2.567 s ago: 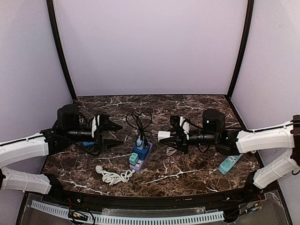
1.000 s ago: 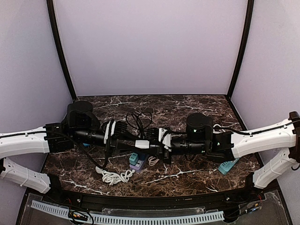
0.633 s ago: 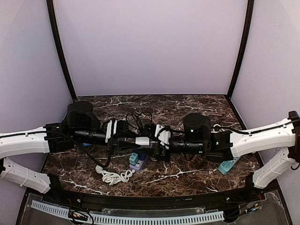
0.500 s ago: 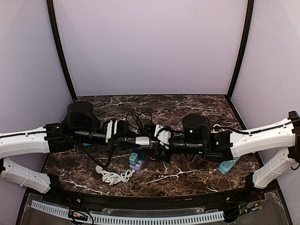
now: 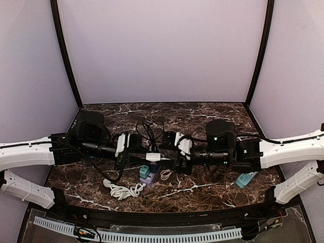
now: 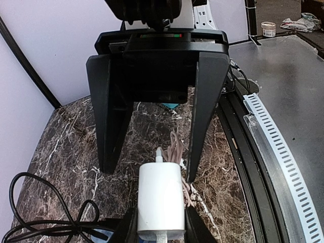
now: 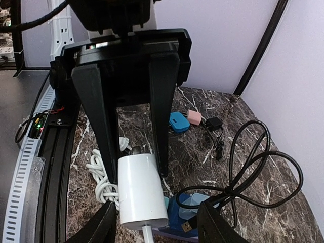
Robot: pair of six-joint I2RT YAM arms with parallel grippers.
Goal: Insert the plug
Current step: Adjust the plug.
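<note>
The white plug (image 5: 153, 157) hangs in the air between the two arms, above the blue and purple power strip (image 5: 148, 173). My left gripper (image 5: 142, 157) is shut on it; in the left wrist view its fingers (image 6: 124, 229) clasp the plug (image 6: 161, 200) on both sides. My right gripper (image 5: 168, 161) faces it from the right and stands open. In the right wrist view the plug (image 7: 142, 190) sits near one side of the wide gap of the right gripper (image 7: 158, 223), and the power strip (image 7: 202, 212) lies below.
A looped black cable (image 5: 149, 132) lies behind the power strip and a coiled white cable (image 5: 121, 190) in front of it. A beige cable (image 5: 165, 174) lies beside the strip. A teal strip (image 5: 246, 178) lies at the right. Small blue (image 7: 178, 122), pink (image 7: 194, 116) and black (image 7: 212, 123) adapters lie at the left.
My right gripper has opened, let go of the plug and drawn back a little to the right. The left gripper has taken the plug.
</note>
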